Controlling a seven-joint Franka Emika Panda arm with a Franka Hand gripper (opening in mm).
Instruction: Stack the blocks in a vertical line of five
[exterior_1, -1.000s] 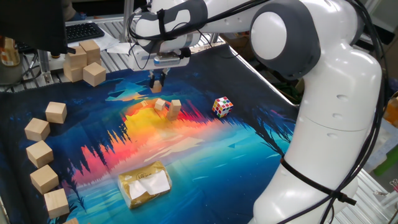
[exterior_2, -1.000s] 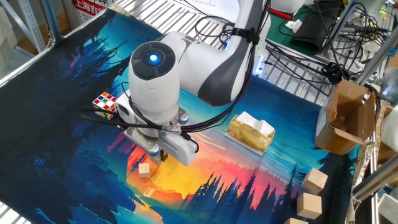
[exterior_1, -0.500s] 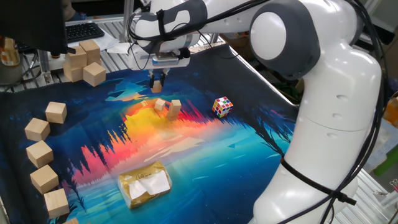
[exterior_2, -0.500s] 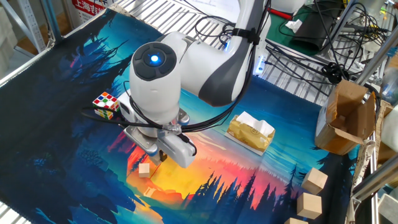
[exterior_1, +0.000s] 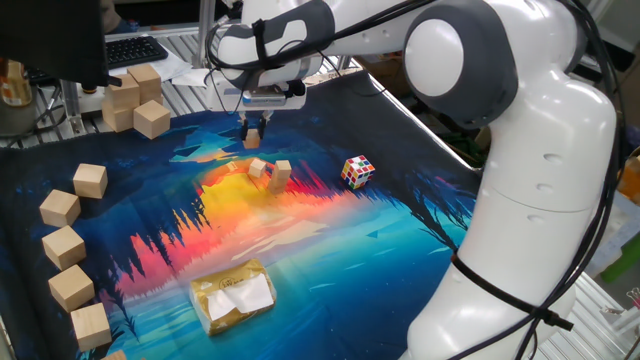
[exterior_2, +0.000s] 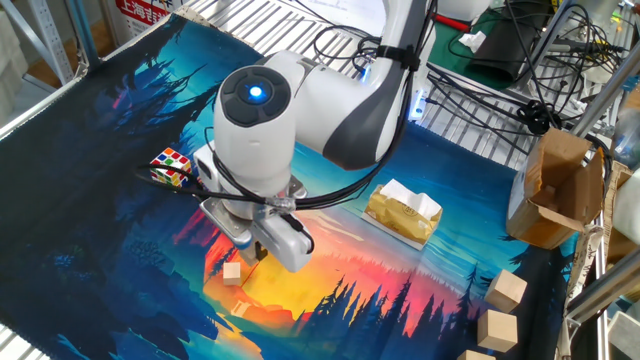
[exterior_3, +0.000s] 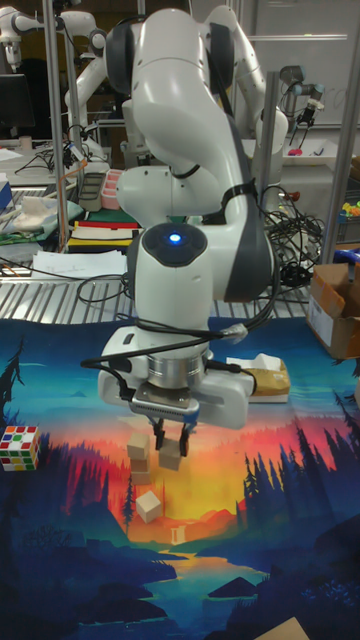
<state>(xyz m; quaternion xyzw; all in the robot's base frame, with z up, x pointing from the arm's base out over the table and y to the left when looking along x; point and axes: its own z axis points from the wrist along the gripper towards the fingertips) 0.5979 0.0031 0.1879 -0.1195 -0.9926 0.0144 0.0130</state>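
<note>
the gripper (exterior_1: 254, 128) pinches one small block (exterior_1: 252, 141) between narrowed fingers, lifted well above the mat (exterior_1: 400, 230). nearer the camera and slightly to its right in this view lie two more blocks: a tilted block (exterior_1: 258, 169) close to a short stack (exterior_1: 281, 175). open mat surrounds them; the puzzle cube (exterior_1: 358, 171) sits well apart.

On the tabletop (exterior_1: 420, 250), a short stack of blocks (exterior_1: 281, 174) stands mid-mat with another block (exterior_1: 258, 168) just to its left; the puzzle cube (exterior_1: 358, 171) sits to their right. Behind them the tool (exterior_1: 254, 131) hangs over the mat, a block (exterior_1: 252, 140) between its fingers. Big cubes (exterior_1: 66, 245) line the left edge, and a packet (exterior_1: 234, 295) lies in front.
</note>
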